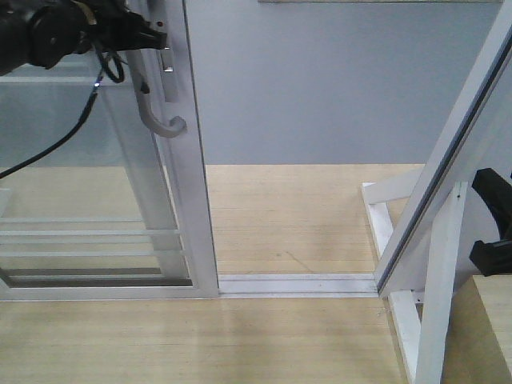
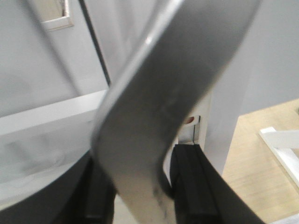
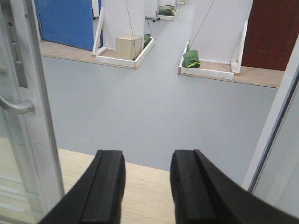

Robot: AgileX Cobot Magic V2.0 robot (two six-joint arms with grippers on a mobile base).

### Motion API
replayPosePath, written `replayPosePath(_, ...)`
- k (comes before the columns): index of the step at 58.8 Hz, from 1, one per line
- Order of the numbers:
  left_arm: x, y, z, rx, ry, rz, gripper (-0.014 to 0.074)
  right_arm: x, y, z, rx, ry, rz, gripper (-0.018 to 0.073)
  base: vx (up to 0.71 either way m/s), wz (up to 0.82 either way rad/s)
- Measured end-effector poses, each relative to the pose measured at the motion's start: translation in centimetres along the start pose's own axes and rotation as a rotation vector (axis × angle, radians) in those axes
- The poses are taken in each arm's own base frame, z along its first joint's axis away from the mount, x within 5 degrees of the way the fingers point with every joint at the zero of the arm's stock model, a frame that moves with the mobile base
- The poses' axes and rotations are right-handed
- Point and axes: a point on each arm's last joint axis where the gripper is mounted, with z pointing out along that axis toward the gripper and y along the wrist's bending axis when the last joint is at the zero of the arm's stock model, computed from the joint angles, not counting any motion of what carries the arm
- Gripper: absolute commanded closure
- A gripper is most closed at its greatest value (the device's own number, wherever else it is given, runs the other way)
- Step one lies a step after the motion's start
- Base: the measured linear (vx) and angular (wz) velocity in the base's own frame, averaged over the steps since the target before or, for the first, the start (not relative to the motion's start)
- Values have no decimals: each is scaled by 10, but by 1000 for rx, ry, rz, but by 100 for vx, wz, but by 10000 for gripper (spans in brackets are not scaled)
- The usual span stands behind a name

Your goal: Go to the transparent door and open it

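The transparent door (image 1: 80,176) stands at the left of the front view, clear glass in a glossy white frame with thin white bars low down. Its grey curved handle (image 1: 156,120) hangs on the right stile. My left gripper (image 1: 156,36) is at the top of the handle. In the left wrist view the handle (image 2: 163,102) fills the gap between the black fingers (image 2: 191,182), and the left gripper (image 2: 142,186) is shut on it. My right gripper (image 3: 147,182) is open and empty, facing the doorway, with the handle (image 3: 16,106) to its left. It shows at the right edge of the front view (image 1: 496,232).
A white floor track (image 1: 296,284) crosses the doorway. A slanted white-framed panel (image 1: 448,160) and a white braced post (image 1: 440,304) stand at the right. Grey floor lies beyond the wooden floor. Far platforms hold a box (image 3: 128,46) and a green bag (image 3: 190,59).
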Motion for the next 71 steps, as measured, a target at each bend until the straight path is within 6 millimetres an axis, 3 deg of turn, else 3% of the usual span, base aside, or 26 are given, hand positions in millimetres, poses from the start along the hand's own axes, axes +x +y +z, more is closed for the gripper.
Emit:
replayPosePath(12, 22, 19, -37, -37, 20, 0, 209, 0, 0, 0, 0, 0, 0, 237, 0, 0)
replayPosePath(24, 66, 22, -71, -36, 59, -20, 209, 0, 0, 0, 0, 1, 0, 237, 0, 0)
replayPosePath(34, 102, 17, -120, -29, 33, -45, 209, 0, 0, 0, -2, 3, 0, 237, 0, 0)
replayPosePath(52, 122, 5, -226, -2, -334, -125, 209, 1, 0, 0, -2, 6, 0, 237, 0, 0)
replayPosePath(61, 135, 3, -255, -6, -414, -132, 209, 1, 0, 0, -3, 7, 0, 237, 0, 0)
replayPosePath(71, 139, 2, -269, -10, -461, -132, 253, 1, 0, 0, -3, 7, 0, 237, 0, 0)
